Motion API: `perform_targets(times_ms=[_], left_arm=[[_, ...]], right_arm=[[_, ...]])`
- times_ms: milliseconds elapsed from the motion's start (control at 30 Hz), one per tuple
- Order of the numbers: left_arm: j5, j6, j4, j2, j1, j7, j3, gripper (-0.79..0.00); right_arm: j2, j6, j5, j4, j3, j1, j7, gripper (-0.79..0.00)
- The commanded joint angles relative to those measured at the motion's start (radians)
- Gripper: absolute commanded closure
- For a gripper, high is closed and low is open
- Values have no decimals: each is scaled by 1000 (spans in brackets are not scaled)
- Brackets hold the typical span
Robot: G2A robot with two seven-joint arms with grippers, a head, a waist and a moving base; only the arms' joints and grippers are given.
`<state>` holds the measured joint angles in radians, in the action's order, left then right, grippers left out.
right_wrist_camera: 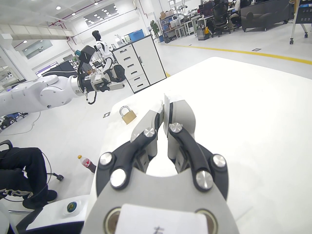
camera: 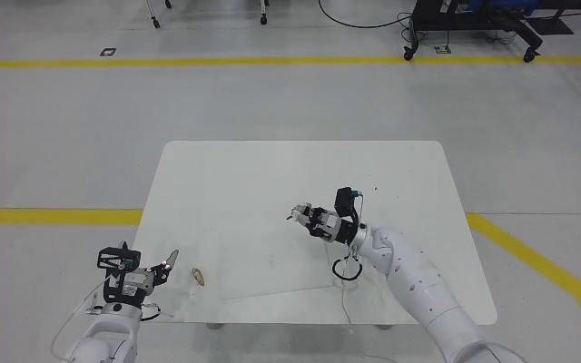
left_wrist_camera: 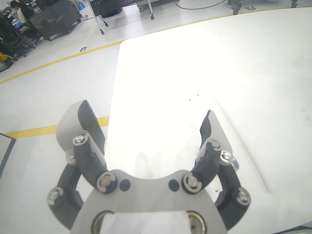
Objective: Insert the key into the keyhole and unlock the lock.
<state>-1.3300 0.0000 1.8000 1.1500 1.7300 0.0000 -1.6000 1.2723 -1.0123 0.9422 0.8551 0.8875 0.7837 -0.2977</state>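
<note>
Table (camera: 272, 172): silver-shackled brass padlock (right_wrist_camera: 128, 116) standing upright; right gripper (right_wrist_camera: 163, 110) pinches key (right_wrist_camera: 166, 99).

**Brass on white**

The plain white rectangular table (camera: 272, 172) bears, near its edge, a brass-yellow metal padlock (right_wrist_camera: 127, 115) with a silver shackle. Over the table, the left gripper (left_wrist_camera: 146, 107) has silver-white fingers faced with black ribbed pads (left_wrist_camera: 91, 122). The right gripper (right_wrist_camera: 163, 105) is white with black links, around a pale silvery flat key (right_wrist_camera: 166, 98). Yellow stripes (camera: 272, 61) cross the grey floor (camera: 91, 118) beside the table.
</note>
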Motion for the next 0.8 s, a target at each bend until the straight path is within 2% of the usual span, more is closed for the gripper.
perform_targets(times_ms=[0,100,167,267,333,400,467,533,567,767], left_arm=[[0,0,0,0,0,0,0,-785],[-2,-1,8,0,3,12,2,-785],[34,-37,32,2,29,54,0,-785],[177,-149,69,2,58,77,-23,-785],[302,-261,85,-1,58,25,-47,-785],[454,-384,108,-5,52,-58,-60,-785],[571,-448,131,-10,49,-145,-80,-785],[737,-452,150,-14,45,-279,-84,-785],[737,-452,150,-14,45,-279,-84,-785],[751,-442,153,-12,48,-266,-79,-785]], right_arm=[[0,0,0,0,0,0,0,0],[0,0,0,0,0,0,0,0],[1,10,-21,4,7,8,-12,0],[3,0,-130,25,19,28,-5,0],[13,0,-300,13,13,31,36,0],[25,0,-498,-11,-9,6,141,0],[36,0,-664,-49,-25,-30,258,0],[44,0,-810,-67,-41,-56,375,0],[43,0,-850,-72,-46,-67,432,0],[43,0,-850,-72,-46,-67,432,0]])
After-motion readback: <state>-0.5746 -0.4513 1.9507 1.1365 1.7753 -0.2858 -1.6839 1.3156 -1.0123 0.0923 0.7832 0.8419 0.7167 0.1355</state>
